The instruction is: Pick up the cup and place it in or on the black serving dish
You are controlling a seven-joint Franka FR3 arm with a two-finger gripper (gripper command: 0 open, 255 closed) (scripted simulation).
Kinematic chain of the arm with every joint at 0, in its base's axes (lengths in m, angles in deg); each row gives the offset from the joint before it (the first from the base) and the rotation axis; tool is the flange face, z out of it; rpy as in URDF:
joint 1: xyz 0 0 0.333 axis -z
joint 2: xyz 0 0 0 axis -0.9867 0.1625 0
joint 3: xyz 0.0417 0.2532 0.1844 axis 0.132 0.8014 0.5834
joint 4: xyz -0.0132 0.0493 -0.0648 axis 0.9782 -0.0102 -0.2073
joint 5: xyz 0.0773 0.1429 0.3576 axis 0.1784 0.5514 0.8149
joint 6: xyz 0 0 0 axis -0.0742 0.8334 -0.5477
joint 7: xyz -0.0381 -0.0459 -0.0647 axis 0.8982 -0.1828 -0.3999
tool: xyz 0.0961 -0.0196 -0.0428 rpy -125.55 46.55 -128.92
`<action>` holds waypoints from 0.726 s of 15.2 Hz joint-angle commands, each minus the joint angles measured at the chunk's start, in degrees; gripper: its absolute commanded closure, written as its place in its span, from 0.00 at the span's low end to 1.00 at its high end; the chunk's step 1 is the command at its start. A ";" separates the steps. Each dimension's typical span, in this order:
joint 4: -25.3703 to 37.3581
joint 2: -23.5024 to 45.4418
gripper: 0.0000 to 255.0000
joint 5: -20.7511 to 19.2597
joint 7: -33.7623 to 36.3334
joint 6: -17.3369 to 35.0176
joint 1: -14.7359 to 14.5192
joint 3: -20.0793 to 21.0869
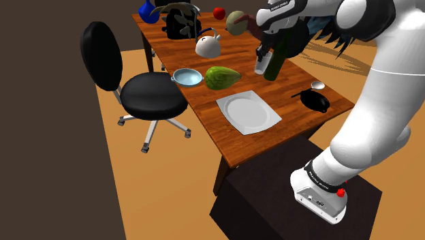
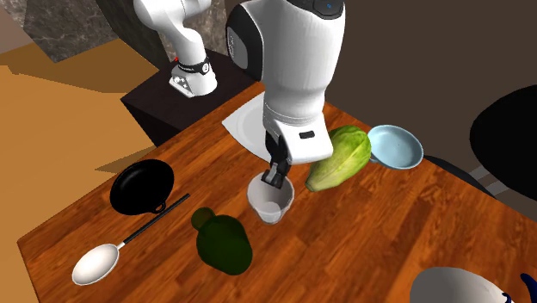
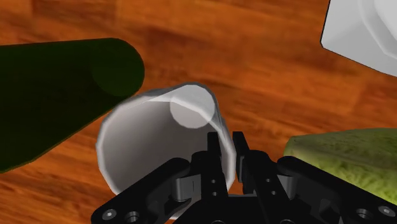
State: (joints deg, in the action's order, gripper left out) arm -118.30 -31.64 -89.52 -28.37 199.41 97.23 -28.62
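Widest of all, a brown wooden tabletop [image 1: 204,133], slanting from upper left to lower right in the shoulder view. Above it, a white arm [image 2: 297,60] reaching down over the middle of the second exterior view. Next in size, a white square plate [image 1: 248,112] at centre of the shoulder view, then a dark green bottle [image 2: 222,244] low in the second exterior view and a green leafy vegetable [image 2: 340,157] right of centre. Smaller, the black serving dish [image 2: 142,185] at left of that frame, bare inside, with a spoon [image 2: 95,262] just below it. Smaller again, the pale cup [image 2: 271,202] at centre frame, between bottle and vegetable, just beside both and well apart from the dish. Impossible to tell whether clear of the wood yet. Smallest, the black hand [image 3: 228,143], closed on the cup's wall at one side of the rim, one finger inside and one outside. Likely trouble from here: a one-sided pinch on a thin wall, so a fair chance of the cup swinging or sliding out under a quick move. Also a risk of knocking the bottle, standing close to the straight line toward the dish. Last, a tip-over at the drop, from landing on the dish's rim or handle.
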 commanded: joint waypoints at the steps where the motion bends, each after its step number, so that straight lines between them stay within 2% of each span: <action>1: 0.72 -0.57 1.00 -0.10 -0.05 -1.27 -0.03 -0.06; 10: 4.59 -2.79 1.00 -0.47 -0.29 -7.32 -0.17 -0.28; 11: 2.24 -4.57 1.00 -0.77 -0.93 -6.64 0.13 -0.62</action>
State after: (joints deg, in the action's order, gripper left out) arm -115.26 -35.16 -90.12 -28.95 192.95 97.20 -29.03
